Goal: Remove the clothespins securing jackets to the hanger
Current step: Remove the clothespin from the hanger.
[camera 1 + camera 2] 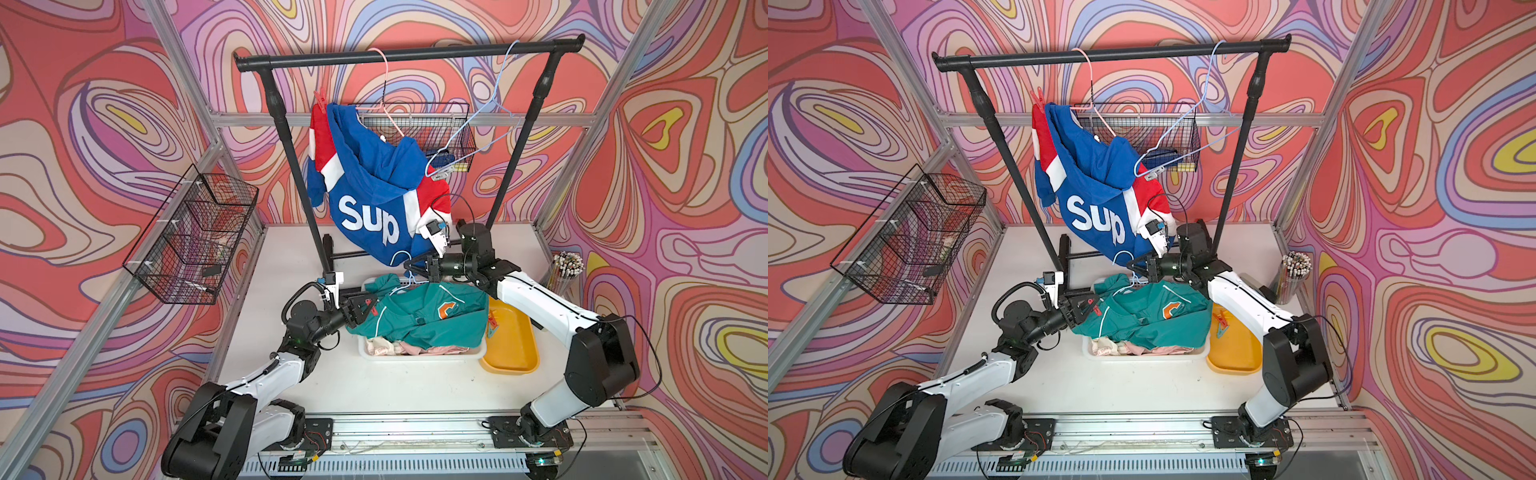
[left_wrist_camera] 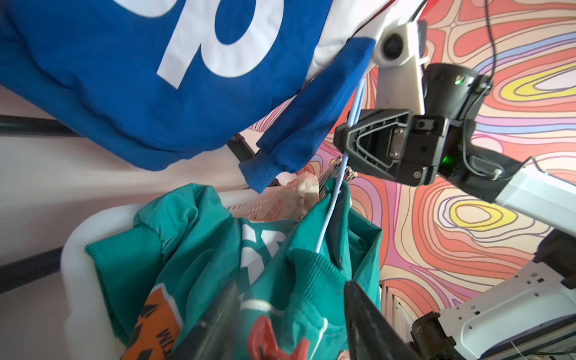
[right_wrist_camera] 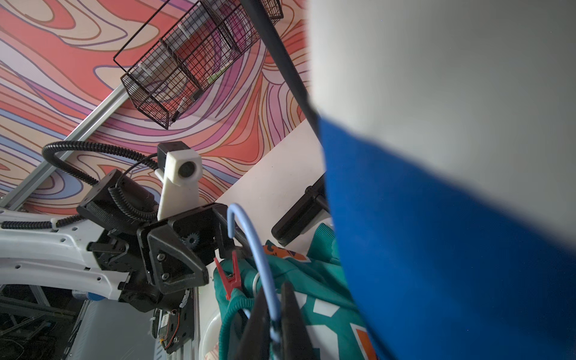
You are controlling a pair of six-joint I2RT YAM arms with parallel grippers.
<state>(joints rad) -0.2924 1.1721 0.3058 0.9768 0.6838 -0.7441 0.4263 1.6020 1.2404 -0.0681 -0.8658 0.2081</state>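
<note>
Left wrist view puts the red clothespin (image 2: 274, 339) on the teal jacket (image 2: 193, 249) at the white bin's (image 2: 74, 243) left end, between the left gripper's (image 2: 290, 290) parted jaws. The right gripper (image 3: 276, 311) clamps the blue hanger (image 3: 246, 230). Next, probably: squeeze the clothespin's tails and lift.

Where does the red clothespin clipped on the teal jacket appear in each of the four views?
In a top view: red clothespin on the teal jacket, at the left tool.
In a top view: clothespin at the same spot.
Left wrist: clothespin between that tool's fingers.
Right wrist: clothespin beside the blue hanger.
Shared landmark: the teal jacket.
</note>
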